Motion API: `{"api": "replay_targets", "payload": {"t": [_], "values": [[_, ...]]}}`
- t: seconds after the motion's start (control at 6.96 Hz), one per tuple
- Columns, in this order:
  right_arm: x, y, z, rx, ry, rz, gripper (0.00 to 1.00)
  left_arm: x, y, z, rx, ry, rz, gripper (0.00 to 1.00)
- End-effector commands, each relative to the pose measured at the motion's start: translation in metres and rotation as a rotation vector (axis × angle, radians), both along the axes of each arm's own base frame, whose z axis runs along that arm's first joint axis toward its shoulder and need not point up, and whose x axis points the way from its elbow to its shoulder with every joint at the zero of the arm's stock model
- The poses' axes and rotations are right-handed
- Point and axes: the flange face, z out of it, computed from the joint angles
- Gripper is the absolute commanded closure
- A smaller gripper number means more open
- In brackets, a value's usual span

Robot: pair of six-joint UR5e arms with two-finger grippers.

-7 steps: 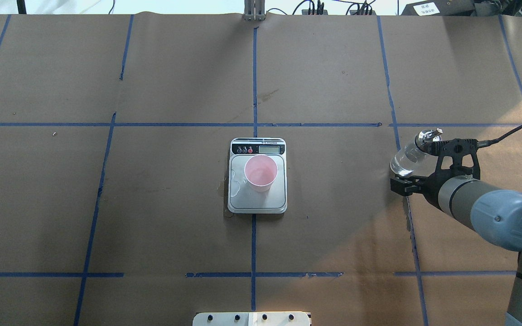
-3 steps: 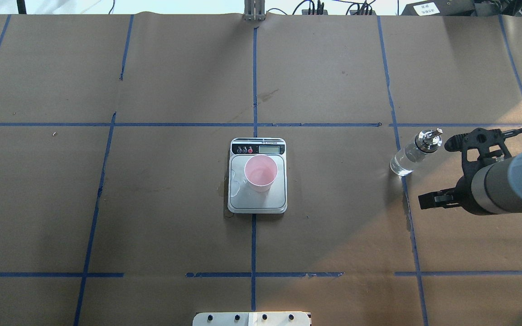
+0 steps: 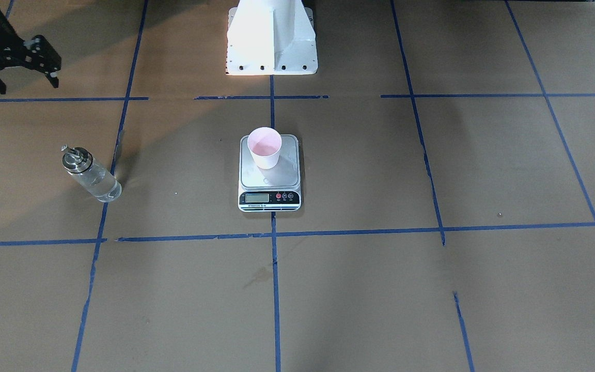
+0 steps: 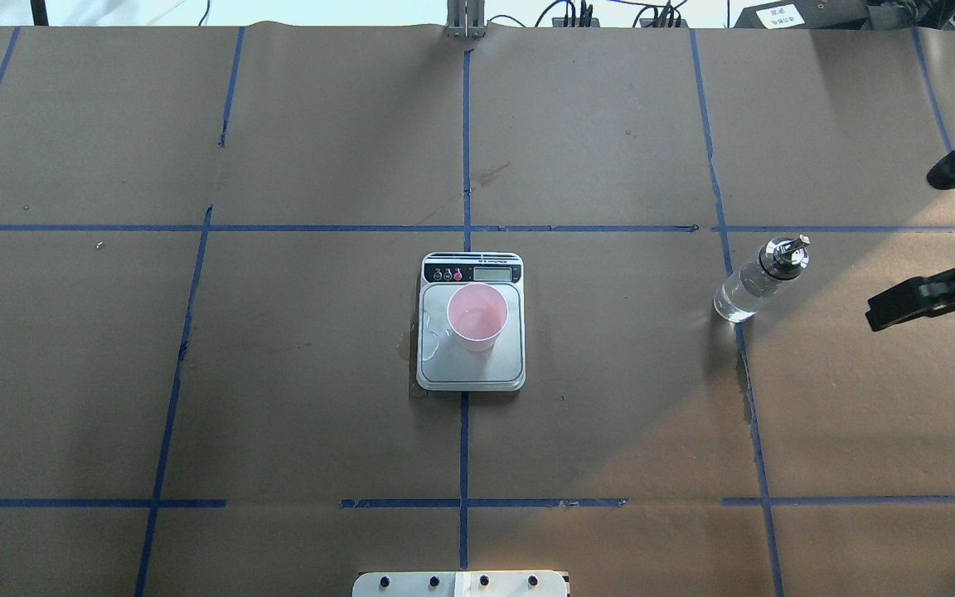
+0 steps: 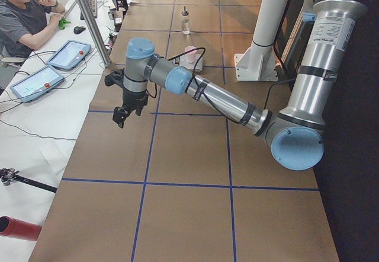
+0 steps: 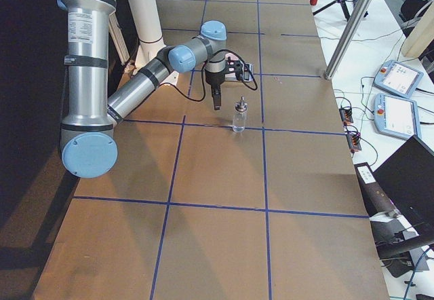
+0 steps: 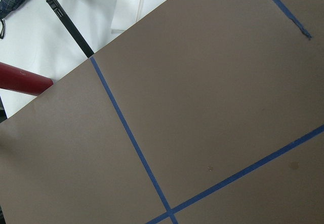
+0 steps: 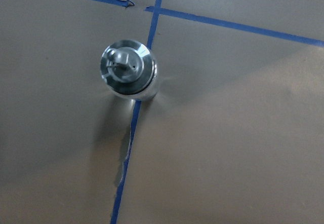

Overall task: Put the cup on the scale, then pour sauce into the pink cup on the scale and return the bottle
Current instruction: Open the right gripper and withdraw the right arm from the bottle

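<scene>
Brown paper [image 4: 320,373] covers the whole table and is marked into large squares by blue tape lines [image 4: 464,439]. A dark smear [image 4: 490,176] stains the paper just beside the middle line. Past the paper's top edge in the overhead view lie black cables [image 4: 577,12]. Beside the paper, a white bench [image 5: 35,125] carries two grey tablets [image 5: 69,53], a black tripod [image 5: 23,181] and a red cylinder [image 5: 18,228]. A slanted metal post [image 5: 89,19] stands at the paper's edge, and a man in a grey T-shirt [image 5: 21,19] sits behind the tablets. A dark laptop [image 6: 410,174] lies off the paper's side in the right-hand view.
</scene>
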Motion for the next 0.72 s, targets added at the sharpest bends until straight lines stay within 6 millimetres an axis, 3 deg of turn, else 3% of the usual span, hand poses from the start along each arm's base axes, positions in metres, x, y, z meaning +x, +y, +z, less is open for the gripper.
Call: {"api": "replay_targets", "payload": {"t": [0.0, 0.29, 0.43, 0.57], "values": [[0.092, -0.048, 0.068, 0.068, -0.034, -0.053, 0.0, 0.0, 0.0, 0.009, -0.018, 0.002, 0.008, 0.0], [0.153, -0.073, 0.164, 0.072, -0.042, -0.126, 0.0, -0.003, 0.015, 0.043, -0.093, 0.047, 0.021, 0.0], [0.171, -0.074, 0.208, 0.053, -0.032, -0.154, 0.0, -0.013, 0.031, 0.079, -0.17, 0.108, 0.019, 0.0], [0.171, -0.084, 0.238, -0.008, -0.016, -0.15, 0.0, -0.02, 0.054, 0.115, -0.23, 0.115, 0.009, 0.0]]}}
